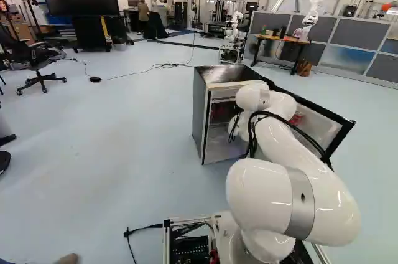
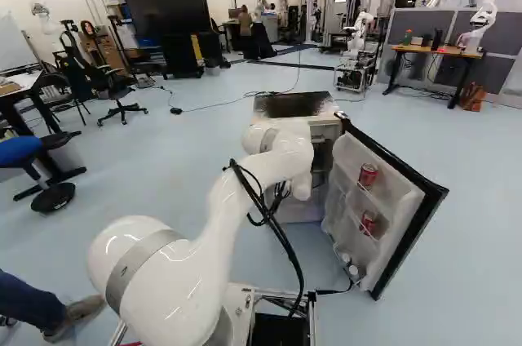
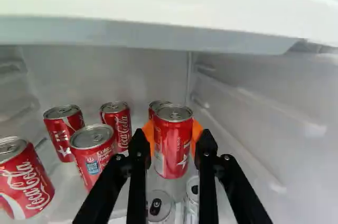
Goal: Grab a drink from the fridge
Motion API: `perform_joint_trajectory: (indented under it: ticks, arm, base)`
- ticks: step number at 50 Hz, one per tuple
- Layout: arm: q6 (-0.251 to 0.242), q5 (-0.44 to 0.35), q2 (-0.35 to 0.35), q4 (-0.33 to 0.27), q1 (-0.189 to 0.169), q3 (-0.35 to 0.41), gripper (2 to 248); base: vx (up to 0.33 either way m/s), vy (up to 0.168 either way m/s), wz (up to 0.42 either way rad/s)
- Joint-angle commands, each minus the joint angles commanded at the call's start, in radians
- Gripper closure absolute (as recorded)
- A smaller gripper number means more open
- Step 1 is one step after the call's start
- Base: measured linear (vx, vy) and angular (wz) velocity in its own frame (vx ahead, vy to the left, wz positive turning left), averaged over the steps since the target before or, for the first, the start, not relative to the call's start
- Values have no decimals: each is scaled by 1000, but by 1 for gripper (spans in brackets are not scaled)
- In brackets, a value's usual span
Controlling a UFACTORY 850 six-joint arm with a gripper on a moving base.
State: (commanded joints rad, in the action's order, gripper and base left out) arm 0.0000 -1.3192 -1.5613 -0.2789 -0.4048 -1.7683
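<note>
In the wrist view a red can [image 3: 172,142] stands upright between the orange pads of my gripper [image 3: 173,142], which is shut on it. Whether its base touches the shelf I cannot tell. Another red can is partly hidden just behind it. Beside these are more red cans [image 3: 116,123], several in all, on the glass shelf. The fridge [image 1: 200,114] stands with its door [image 2: 400,199] swung out; my arm reaches into it and hides the gripper in both base views.
A white ledge [image 3: 158,28] runs close above the gripper, and the fridge's side wall [image 3: 264,113] is beside it. Silver can tops [image 3: 160,205] show under the fingers. The door racks hold red cans [image 2: 368,175]. Another robot [image 2: 359,36] stands beyond the fridge.
</note>
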Motion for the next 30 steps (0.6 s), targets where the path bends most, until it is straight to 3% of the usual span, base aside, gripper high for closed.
perform_joint_trajectory:
  ticks: [30]
  arm:
    - [0,0,164,0,-9,290,158]
  base:
    - [0,0,0]
